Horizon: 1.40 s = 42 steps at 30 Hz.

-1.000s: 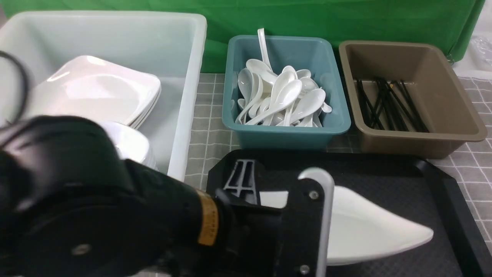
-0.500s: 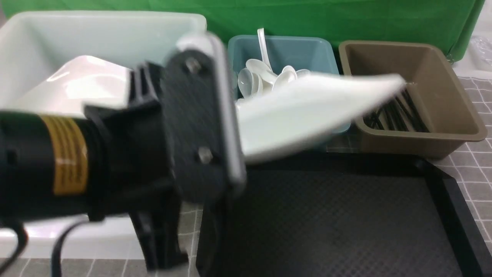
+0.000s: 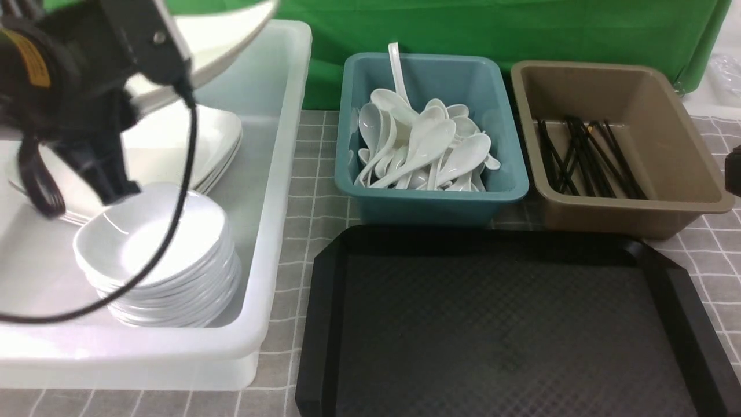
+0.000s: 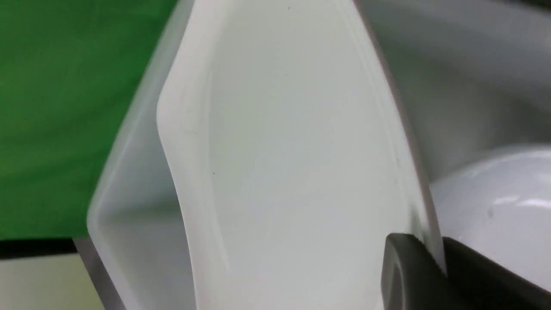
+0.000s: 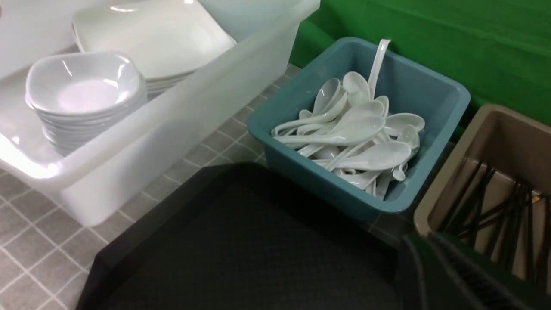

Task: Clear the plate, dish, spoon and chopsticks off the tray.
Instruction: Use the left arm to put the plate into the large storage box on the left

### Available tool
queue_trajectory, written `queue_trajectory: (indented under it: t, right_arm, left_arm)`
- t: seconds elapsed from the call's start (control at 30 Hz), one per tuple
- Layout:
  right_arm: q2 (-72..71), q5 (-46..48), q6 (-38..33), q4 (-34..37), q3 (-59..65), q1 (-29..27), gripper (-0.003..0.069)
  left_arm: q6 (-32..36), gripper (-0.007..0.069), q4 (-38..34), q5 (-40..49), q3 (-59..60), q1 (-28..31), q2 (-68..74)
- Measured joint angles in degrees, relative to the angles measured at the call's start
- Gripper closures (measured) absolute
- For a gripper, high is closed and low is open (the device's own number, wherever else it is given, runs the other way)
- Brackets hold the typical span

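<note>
Plate (image 3: 231, 29) pinched by left tool (image 3: 165, 55), upper left of frame, over white tub (image 3: 278, 174).
Tray (image 3: 498, 324) lies lower right; yellow arm label (image 3: 26, 58) unreadable; right tool (image 5: 434, 267) spread cannot be told.

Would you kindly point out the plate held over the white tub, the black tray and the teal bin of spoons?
plate (image 3: 228, 35): front view, on its tilted white surface.
tray (image 3: 509, 324): front view, on its bare textured floor.
teal bin (image 3: 431, 205): front view, on its front wall.
</note>
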Motion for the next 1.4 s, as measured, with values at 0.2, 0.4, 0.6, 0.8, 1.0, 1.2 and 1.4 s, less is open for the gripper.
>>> queue_trajectory:
  t: [0.2, 0.4, 0.6, 0.8, 1.0, 1.2, 1.4]
  right_arm:
    - [0.00, 1.65, -0.77, 0.11, 0.00, 0.00, 0.0636]
    - [0.00, 3.34, -0.83, 0.16, 0.00, 0.00, 0.0636]
    - [0.00, 4.01, -0.91, 2.24, 0.00, 0.00, 0.0636]
    - [0.00, 4.50, -4.59, 6.94, 0.00, 0.00, 0.0636]
    - [0.00, 4.78, -5.92, 9.41, 0.00, 0.00, 0.0636]
    - [0.00, 6.10, -6.78, 10.43, 0.00, 0.00, 0.0636]
    - [-0.06, 7.96, -6.79, 10.56, 0.00, 0.00, 0.0636]
  left_arm:
    - [5.80, 0.0598, -0.05, -3.18, 0.00, 6.52, 8.53]
    - [8.24, 0.0598, 0.02, -4.22, 0.00, 7.86, 13.81]
    - [6.96, 0.0598, 3.33, -5.34, 0.00, 7.86, 18.13]
    - [3.12, 0.0599, 6.57, -6.49, -0.06, 7.86, 20.90]
    - [2.86, 0.0561, 6.95, -7.26, -0.36, 7.86, 21.77]
    - [2.86, 0.0356, 7.26, -8.31, -0.49, 7.86, 22.02]
    - [2.86, 0.0143, 7.50, -8.57, -0.53, 7.86, 21.74]
